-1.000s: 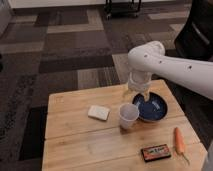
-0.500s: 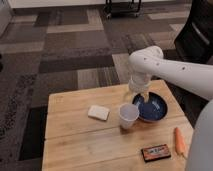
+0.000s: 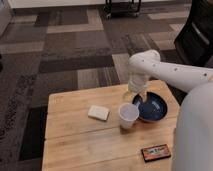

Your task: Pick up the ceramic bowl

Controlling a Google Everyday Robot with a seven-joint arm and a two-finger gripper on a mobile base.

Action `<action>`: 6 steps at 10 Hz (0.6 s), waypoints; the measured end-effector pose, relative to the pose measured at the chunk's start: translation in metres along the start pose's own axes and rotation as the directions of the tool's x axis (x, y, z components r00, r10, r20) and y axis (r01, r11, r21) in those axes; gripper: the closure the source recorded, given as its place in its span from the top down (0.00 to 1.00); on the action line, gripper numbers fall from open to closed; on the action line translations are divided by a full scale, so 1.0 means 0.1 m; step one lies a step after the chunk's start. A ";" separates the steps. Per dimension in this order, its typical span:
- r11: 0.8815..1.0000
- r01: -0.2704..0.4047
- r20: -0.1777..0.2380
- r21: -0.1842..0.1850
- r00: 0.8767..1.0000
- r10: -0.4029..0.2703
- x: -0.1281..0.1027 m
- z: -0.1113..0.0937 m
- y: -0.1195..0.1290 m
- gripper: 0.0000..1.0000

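Observation:
The ceramic bowl is dark blue, shallow and glossy, and sits on the right side of the wooden table. A white paper cup stands just left of it, touching or nearly touching its rim. My white arm reaches in from the right and bends down. The gripper is at the bowl's near-left rim, right above the cup. The gripper's tip is partly hidden against the bowl and the cup.
A white rectangular block lies left of the cup. A small orange and black box lies near the table's front right. My arm's large white link fills the right foreground. Patterned carpet lies beyond, with a dark chair at far right.
The arm's near link has swung further into the right foreground and now hides the carrot. The gripper has stayed at the bowl's left rim, slightly lower.

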State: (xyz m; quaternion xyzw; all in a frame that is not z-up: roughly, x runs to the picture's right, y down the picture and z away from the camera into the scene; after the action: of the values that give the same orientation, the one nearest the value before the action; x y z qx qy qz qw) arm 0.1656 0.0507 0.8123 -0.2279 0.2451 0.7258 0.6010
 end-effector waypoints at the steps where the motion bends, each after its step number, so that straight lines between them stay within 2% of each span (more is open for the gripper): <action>1: 1.000 0.019 -0.013 -0.001 1.000 -0.019 -0.02 0.11 0.03 0.65; 3: 0.998 0.057 -0.032 -0.003 0.998 -0.057 -0.02 0.27 0.11 0.65; 6: 0.996 0.089 -0.051 0.002 0.995 -0.089 0.01 0.38 0.15 0.65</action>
State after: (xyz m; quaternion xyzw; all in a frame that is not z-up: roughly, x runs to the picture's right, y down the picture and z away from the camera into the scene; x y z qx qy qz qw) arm 0.1493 0.0727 0.8427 -0.2557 0.2516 0.6916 0.6269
